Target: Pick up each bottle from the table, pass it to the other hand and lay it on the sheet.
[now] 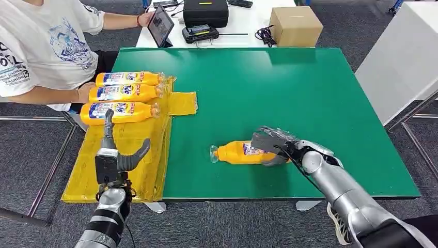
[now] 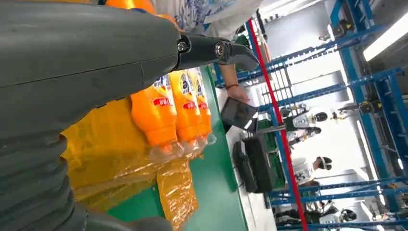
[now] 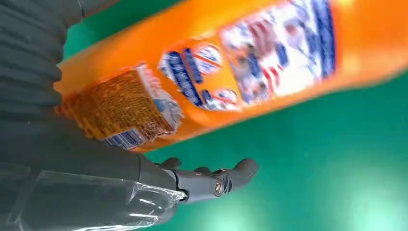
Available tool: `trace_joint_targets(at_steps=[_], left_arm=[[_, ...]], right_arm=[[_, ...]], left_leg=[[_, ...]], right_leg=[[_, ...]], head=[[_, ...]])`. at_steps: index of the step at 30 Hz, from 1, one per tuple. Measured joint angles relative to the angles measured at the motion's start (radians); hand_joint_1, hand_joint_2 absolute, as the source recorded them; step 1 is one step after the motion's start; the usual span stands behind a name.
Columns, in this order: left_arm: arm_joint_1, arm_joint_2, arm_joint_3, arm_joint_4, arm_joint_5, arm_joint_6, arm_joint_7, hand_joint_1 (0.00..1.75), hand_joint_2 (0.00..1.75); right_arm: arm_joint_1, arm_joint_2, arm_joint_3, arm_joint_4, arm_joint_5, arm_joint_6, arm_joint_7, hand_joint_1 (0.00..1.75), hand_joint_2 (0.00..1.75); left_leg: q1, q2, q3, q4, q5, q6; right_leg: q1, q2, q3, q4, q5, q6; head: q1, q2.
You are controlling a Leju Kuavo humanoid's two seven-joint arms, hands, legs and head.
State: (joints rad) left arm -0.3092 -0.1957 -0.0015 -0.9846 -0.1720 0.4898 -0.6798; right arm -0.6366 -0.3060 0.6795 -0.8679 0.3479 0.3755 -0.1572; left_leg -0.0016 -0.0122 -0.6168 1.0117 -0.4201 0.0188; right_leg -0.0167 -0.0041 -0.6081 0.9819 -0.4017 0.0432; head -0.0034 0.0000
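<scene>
Right hand: the right hand point(image 1: 272, 143) lies over the base end of an orange plastic bottle with a printed label point(image 1: 240, 153), fingers draped across it (not plainly closed around it).
Bottle: lying on its side on the green desk point(image 1: 289, 88).
Left hand: the left hand point(image 1: 114, 155) hovers over the yellow crinkled plastic sheet point(image 1: 129, 170), fingers spread, holding nothing.
Sheet: three more orange labelled bottles point(image 1: 121, 93) lie side by side.

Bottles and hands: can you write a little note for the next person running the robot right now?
Left hand: open, holding nothing, above the yellow sheet.
Right hand: over the base end of the lone bottle lying on the green table; grasp unclear.
Done: three bottles lie side by side on the sheet's far end.
Left: lift the lone bottle, pass it to the left hand, lay it on the sheet.
</scene>
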Motion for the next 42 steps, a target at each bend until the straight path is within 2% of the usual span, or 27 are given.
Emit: trace_joint_targets(at_steps=[3, 7, 17, 35, 42], left_arm=[[-0.011, 0.0, -0.007, 0.01, 0.016, -0.004, 0.0, 0.0, 1.75], [-0.016, -0.003, -0.014, 0.016, 0.031, -0.01, 0.0, 0.0, 1.75], [-0.022, -0.01, -0.024, 0.03, 0.037, -0.019, 0.0, 0.0, 1.75], [-0.031, -0.029, -0.026, 0.063, 0.054, -0.038, 0.0, 0.0, 1.75], [-0.044, -0.035, -0.027, 0.082, 0.054, -0.041, 0.0, 0.0, 1.75]], right_arm=[[-0.025, -0.039, 0.046, -0.011, -0.032, 0.048, 0.02, 0.0, 1.75], [-0.062, -0.068, 0.103, -0.019, -0.031, 0.049, 0.068, 0.0, 1.75], [-0.084, -0.081, 0.174, -0.019, -0.026, 0.048, 0.081, 0.0, 1.75], [-0.093, -0.055, 0.279, 0.008, -0.005, 0.012, 0.104, 0.0, 1.75], [-0.1, -0.011, 0.312, 0.058, 0.013, -0.053, 0.105, 0.0, 1.75]], left_leg=[[0.0, 0.0, -0.001, 0.0, 0.0, 0.0], [0.0, 0.001, 0.0, 0.0, 0.0, 0.0], [0.0, 0.001, 0.0, 0.0, 0.0, 0.0], [0.0, 0.001, 0.0, 0.0, 0.0, 0.0], [0.0, 0.001, 0.0, 0.0, 0.0, 0.0]], right_leg=[[0.0, 0.0, 0.0, 0.0, 0.0, 0.0], [0.0, 0.0, 0.0, 0.0, 0.0, 0.001], [0.0, 0.0, 0.0, 0.0, 0.0, 0.001], [0.0, 0.0, 0.0, 0.0, 0.0, 0.001], [0.0, 0.0, 0.0, 0.0, 0.0, 0.001]], head=[[0.0, 0.0], [0.0, 0.0], [0.0, 0.0], [0.0, 0.0], [0.0, 0.0]])
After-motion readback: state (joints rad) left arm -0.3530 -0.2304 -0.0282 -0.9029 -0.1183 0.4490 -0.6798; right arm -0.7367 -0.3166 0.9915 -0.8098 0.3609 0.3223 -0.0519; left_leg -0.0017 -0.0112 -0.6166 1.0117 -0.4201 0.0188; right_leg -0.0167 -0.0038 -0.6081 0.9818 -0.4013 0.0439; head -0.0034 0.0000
